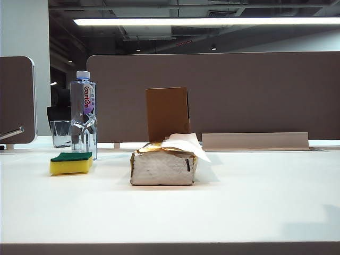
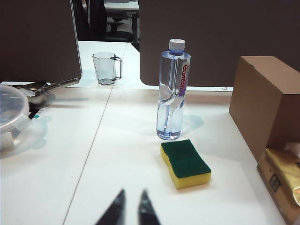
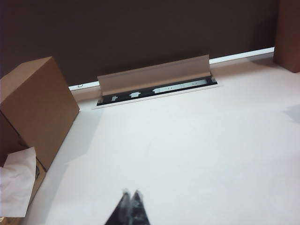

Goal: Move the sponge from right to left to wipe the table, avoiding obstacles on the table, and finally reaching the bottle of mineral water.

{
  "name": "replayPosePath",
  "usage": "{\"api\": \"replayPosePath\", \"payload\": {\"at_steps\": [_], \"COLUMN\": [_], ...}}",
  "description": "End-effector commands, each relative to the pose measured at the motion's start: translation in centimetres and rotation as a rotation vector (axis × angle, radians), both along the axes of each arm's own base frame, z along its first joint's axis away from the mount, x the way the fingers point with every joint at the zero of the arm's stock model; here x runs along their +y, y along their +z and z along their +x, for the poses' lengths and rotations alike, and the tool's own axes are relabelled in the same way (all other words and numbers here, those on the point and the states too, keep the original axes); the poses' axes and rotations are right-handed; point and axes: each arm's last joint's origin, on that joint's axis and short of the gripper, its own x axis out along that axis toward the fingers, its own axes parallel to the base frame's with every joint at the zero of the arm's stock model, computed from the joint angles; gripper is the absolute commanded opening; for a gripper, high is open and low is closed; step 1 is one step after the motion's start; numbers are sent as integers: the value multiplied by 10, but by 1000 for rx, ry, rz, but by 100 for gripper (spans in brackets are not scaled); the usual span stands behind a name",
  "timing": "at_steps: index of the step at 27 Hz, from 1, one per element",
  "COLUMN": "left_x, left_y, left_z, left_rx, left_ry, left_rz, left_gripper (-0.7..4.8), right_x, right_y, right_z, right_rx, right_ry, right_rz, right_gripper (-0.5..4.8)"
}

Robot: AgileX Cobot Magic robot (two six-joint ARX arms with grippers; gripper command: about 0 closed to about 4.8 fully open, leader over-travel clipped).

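Observation:
The yellow sponge (image 1: 71,163) with its green top lies on the white table (image 1: 255,202) at the left, just in front of the bottle of mineral water (image 1: 83,114). The obstacles stand mid-table: a silvery tissue pack (image 1: 162,167) and, behind it, a brown cardboard box (image 1: 167,113). In the left wrist view the sponge (image 2: 185,163) and bottle (image 2: 172,93) lie ahead of my left gripper (image 2: 132,194), whose tips stand a slim gap apart, empty. My right gripper (image 3: 131,193) is shut and empty above bare table, with the box (image 3: 37,105) and a tissue (image 3: 16,183) off to one side. Neither gripper shows in the exterior view.
A glass cup (image 1: 61,133) stands behind the bottle. A lidded clear container (image 2: 11,117) and a metal handle (image 2: 51,85) sit further left. A raised cable-tray flap (image 1: 255,141) runs along the brown partition (image 1: 255,90) at the back right.

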Motion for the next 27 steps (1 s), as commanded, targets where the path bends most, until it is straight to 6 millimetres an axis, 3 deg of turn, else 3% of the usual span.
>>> {"api": "replayPosePath", "payload": {"at_steps": [1, 3, 13, 27], "left_x": [0, 0, 0, -1], "left_y": [-6, -15, -43, -75], "left_z": [7, 11, 29, 40], "left_rx": [-41, -20, -81, -110], "left_ry": [-6, -7, -6, -33], "left_rz": [-2, -14, -21, -8], "left_gripper": [45, -6, -6, -6], "right_x": [0, 0, 0, 0], "right_y": [-5, -14, -55, -86], "right_z": [5, 10, 29, 38], "right_rx": [-32, -19, -26, -36], "right_ry": [-3, -3, -2, 11], "right_rz": [1, 0, -1, -65], "right_gripper": [-6, -6, -6, -6]}}
